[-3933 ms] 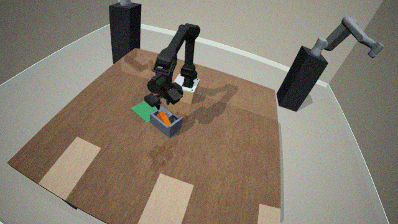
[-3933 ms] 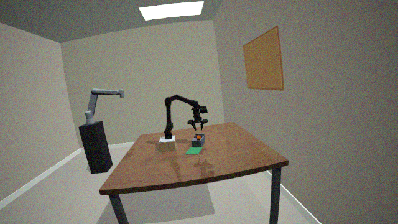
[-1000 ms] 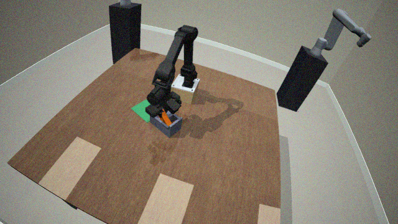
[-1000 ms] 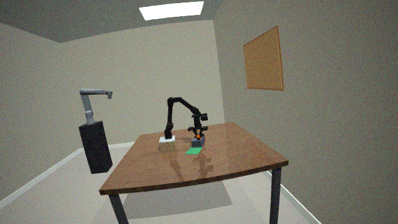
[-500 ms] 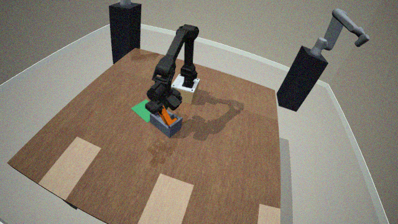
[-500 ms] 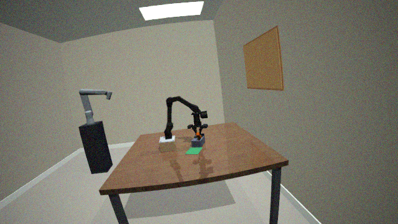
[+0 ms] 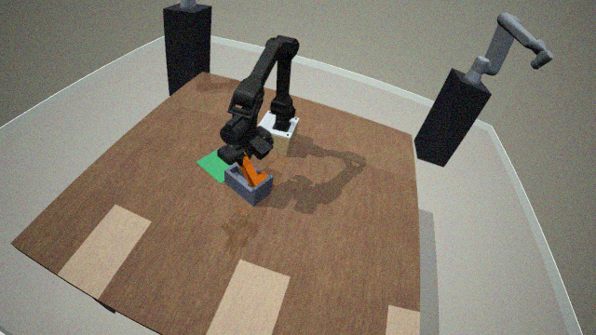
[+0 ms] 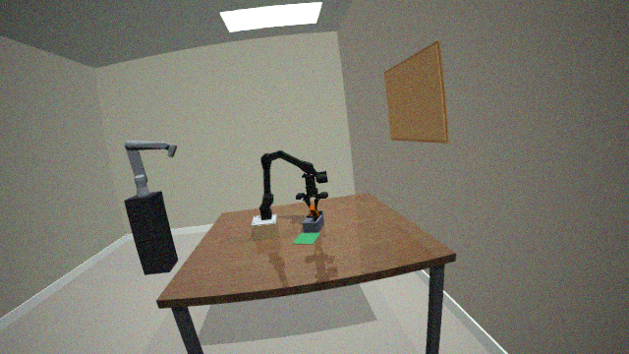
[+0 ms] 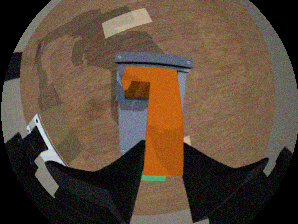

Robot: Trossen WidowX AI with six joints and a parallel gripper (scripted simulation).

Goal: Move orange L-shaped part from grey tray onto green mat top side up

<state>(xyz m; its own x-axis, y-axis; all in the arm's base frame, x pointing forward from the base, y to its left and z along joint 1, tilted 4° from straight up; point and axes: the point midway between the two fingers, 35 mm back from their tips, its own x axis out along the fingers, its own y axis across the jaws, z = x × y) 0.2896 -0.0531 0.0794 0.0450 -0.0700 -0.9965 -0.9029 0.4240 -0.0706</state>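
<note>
The orange part (image 7: 251,173) (image 8: 314,210) (image 9: 165,115) is tilted, its straight end up between the fingers and its L-shaped end lower, over the end of the tray farther from the mat. My gripper (image 7: 241,159) (image 8: 314,206) (image 9: 161,145) is shut on that raised straight end. The grey tray (image 7: 264,193) (image 8: 309,227) (image 9: 150,58) stands below, with part of its pocket showing. In the wrist view the L-shaped end looks raised above the pocket; its exact height cannot be told. The green mat (image 7: 211,167) (image 8: 306,239) (image 9: 152,178) lies beside the tray.
The arm's white base plate (image 7: 292,127) (image 8: 257,219) (image 9: 44,137) stands on a block near the tray and mat. Pale rectangles (image 7: 107,248) lie along one side of the wooden table (image 7: 326,242) (image 8: 236,265). A grey arm on a black pedestal (image 7: 452,116) (image 8: 150,233) stands beyond the table.
</note>
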